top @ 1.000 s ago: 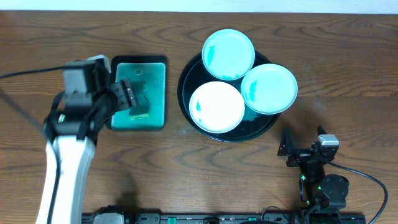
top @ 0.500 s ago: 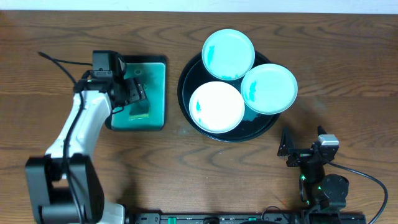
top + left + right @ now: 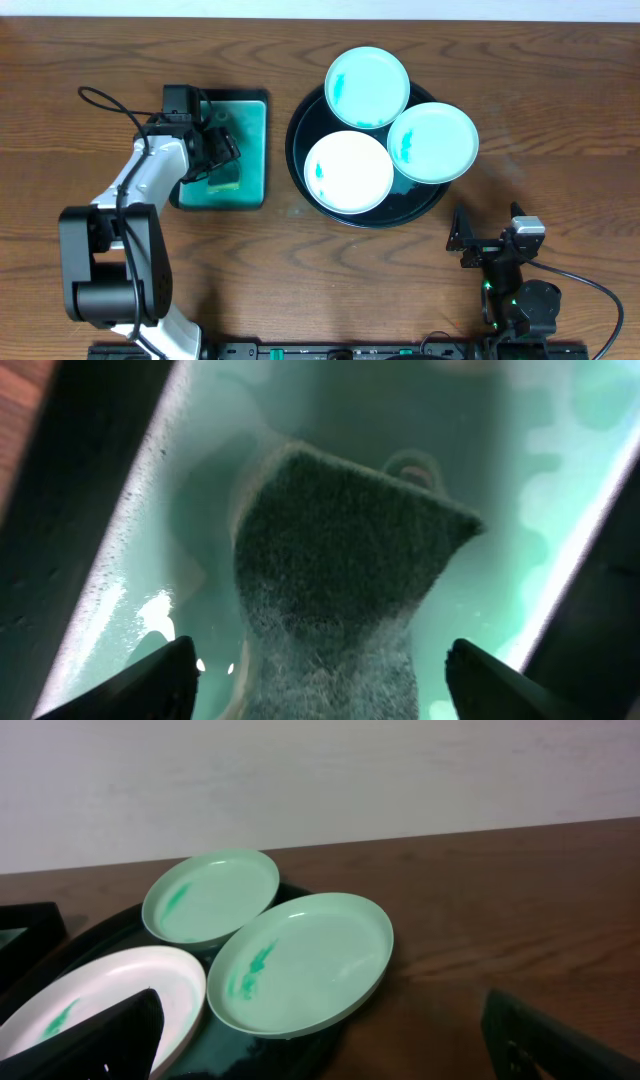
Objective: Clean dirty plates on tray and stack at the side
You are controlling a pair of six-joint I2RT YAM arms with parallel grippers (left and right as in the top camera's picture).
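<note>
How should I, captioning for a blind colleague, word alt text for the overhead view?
Three plates with teal smears sit in a round black pan on a wooden table. Left of it, the left gripper hangs over a sponge in a teal tray; the right gripper sits at lower right.
</note>
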